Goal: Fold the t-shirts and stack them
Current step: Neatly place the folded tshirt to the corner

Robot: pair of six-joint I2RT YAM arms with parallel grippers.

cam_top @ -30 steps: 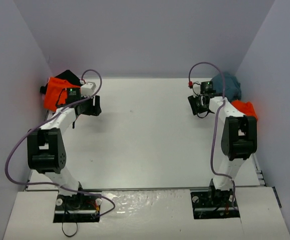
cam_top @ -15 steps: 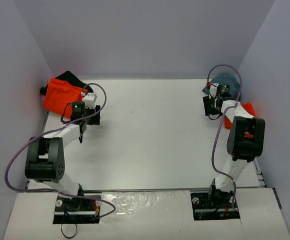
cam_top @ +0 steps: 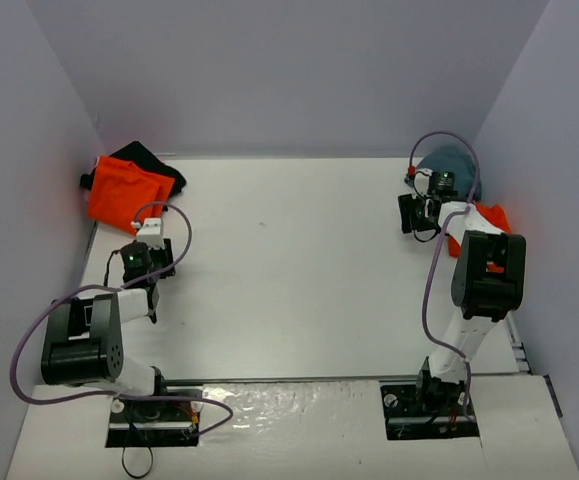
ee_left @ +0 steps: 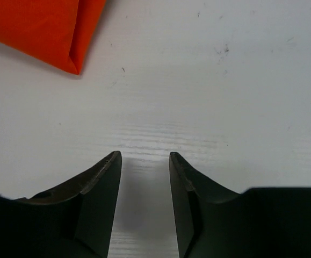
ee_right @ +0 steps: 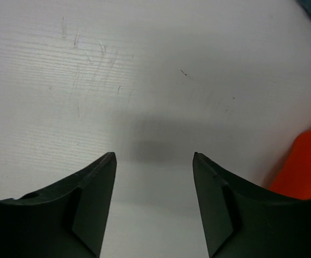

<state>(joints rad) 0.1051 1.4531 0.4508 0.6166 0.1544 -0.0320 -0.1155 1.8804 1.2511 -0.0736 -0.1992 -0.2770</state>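
The white table carries four t-shirts, all at its far corners. In the table's far left corner lies a folded orange-red t-shirt, flat, with a crisp fold edge. A black t-shirt shows from behind it on the side toward the table's back edge, touching it. In the table's far right corner a teal-grey t-shirt sits bunched, partly hidden by the right arm's wrist and cable. A second orange-red t-shirt lies crumpled just nearer along the table's right edge, partly behind the right arm. The left gripper is over the table's left side, short of the folded orange-red shirt and apart from it. Its jaws are parted by a narrow gap with only bare table between them, holding nothing. The right gripper hangs above bare table beside the far right corner, casting a soft shadow below. Its jaws are spread wider and also hold nothing. The orange-red and teal-grey cloth only edge into the right side of the right wrist view.
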